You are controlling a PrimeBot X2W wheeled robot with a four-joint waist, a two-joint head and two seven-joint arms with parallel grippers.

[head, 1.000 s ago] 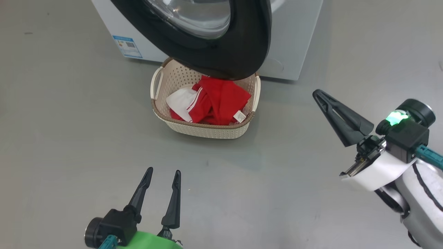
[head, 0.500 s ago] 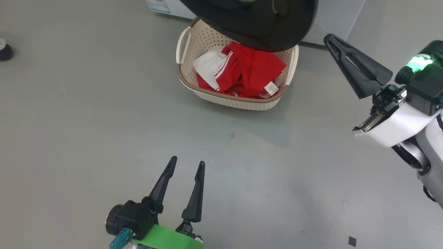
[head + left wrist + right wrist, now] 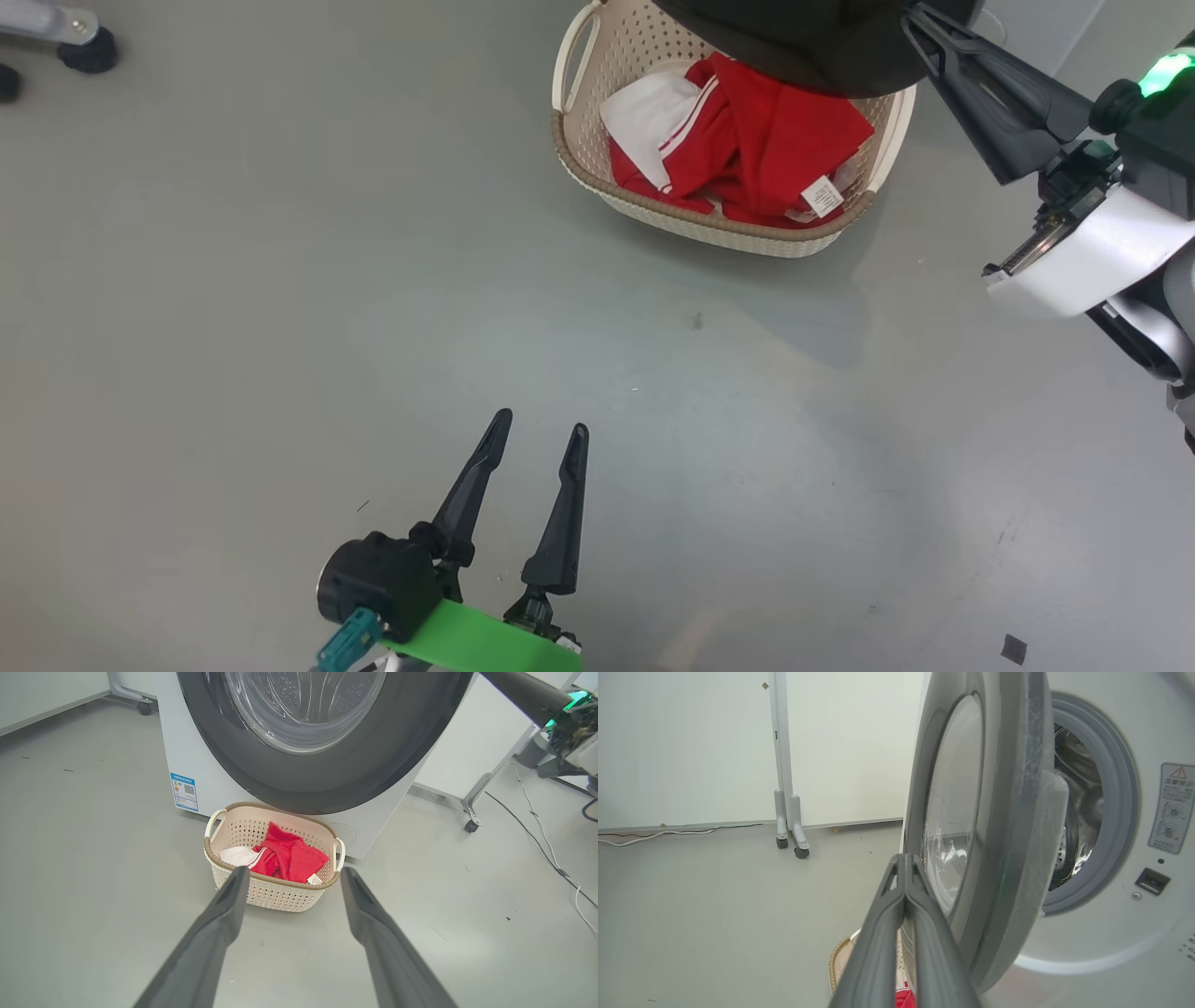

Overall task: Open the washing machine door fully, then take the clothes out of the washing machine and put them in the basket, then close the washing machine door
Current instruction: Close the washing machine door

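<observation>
The washing machine door [image 3: 1017, 812] stands partly open, its black rim [image 3: 812, 47] hanging over the basket [image 3: 728, 233]. The red and white clothes [image 3: 766, 149] lie inside the basket [image 3: 275, 900]. My right gripper [image 3: 920, 19] is shut and empty. Its tip [image 3: 903, 858] sits beside the door's outer face, and whether it touches I cannot tell. Behind the door is the washing machine [image 3: 1111, 933] with its steel drum [image 3: 1078, 812]. High above the floor, my left gripper [image 3: 542, 422] is open and empty, pointing at the basket from a distance [image 3: 294, 870].
A wheeled stand leg [image 3: 84, 47] is at the far left. Another castor frame [image 3: 469, 812] and a floor cable [image 3: 537, 840] lie right of the machine. A white panel on a wheeled post [image 3: 787, 821] stands beyond the door.
The head camera has swung, sliding the basket up and right in the picture. My shut right gripper has come closer to the door's rim. The left gripper stays open.
</observation>
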